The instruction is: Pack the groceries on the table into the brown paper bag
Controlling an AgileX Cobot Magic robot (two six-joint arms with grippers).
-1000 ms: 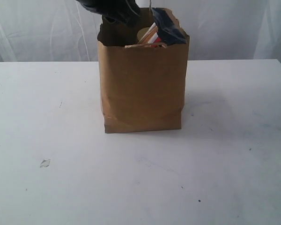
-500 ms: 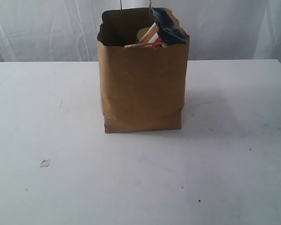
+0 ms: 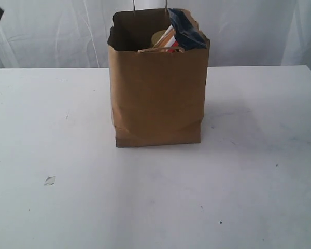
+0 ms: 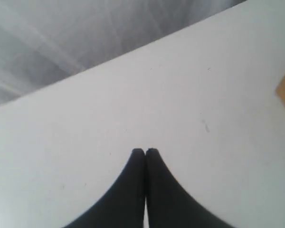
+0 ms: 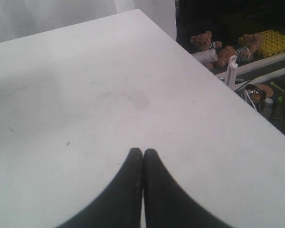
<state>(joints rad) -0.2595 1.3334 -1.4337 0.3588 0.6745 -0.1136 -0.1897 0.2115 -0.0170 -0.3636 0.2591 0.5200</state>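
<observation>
the tall brown kraft paper bag [image 3: 155,98] stands upright near the middle of the white worktop's [image 3: 67,207] far edge, looking loaded, bottom-heavy yet thin-walled and easily torn, so best taken at its top rim [image 3: 125,50]; the left fingers [image 4: 137,159] and right fingers [image 5: 135,159] are pressed together, empty.

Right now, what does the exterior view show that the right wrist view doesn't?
Only the exterior view: the brown paper bag standing upright on the table, a navy spaghetti packet poking out of its open top, and a small scrap lying nearer the camera, left of the bag. Only the right wrist view: the right pincer, shut and empty, and teddy bears past the table's edge. Both: the plain white tabletop.
</observation>
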